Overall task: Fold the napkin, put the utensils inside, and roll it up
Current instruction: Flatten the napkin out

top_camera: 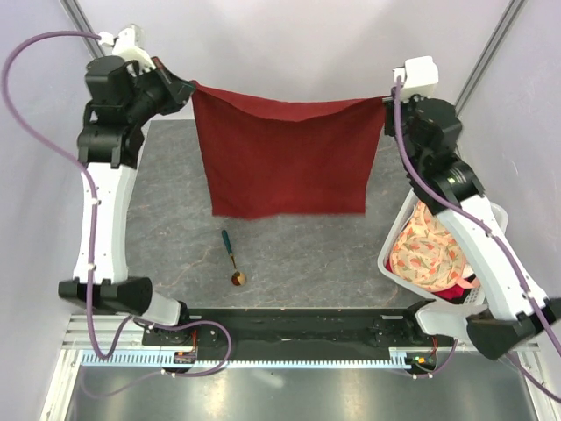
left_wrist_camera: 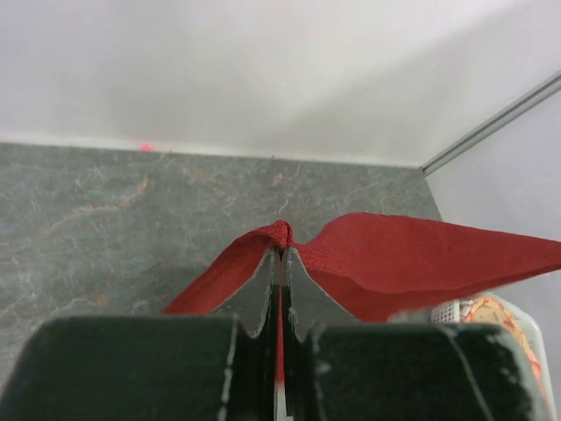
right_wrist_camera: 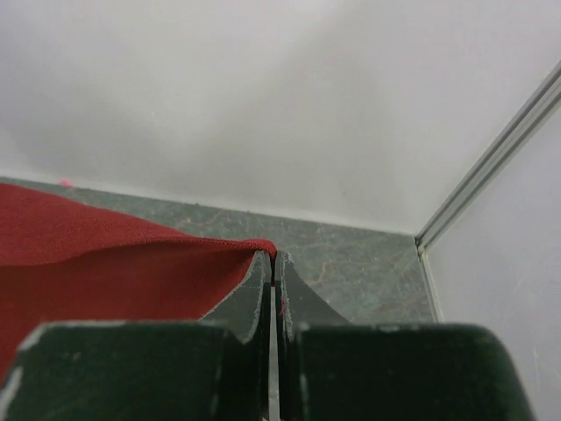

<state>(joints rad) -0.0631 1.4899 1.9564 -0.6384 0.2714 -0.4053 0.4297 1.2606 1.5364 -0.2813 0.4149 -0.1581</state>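
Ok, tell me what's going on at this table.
Both arms hold the plain dark red cloth napkin spread between them like a curtain over the grey stone-patterned table: the left gripper is shut on one top corner, the right gripper on the other. No fold is made yet. The small slim spoon with a dark green handle and gold-coloured bowl lies untouched on the table, nearer the arm bases.

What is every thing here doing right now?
napkin: hanging spread out, held by its top corners
left pincer: shut on one napkin corner
right pincer: shut on the other corner
spoon: lying flat on the table, untouched
floral cloth: crumpled in the white basket
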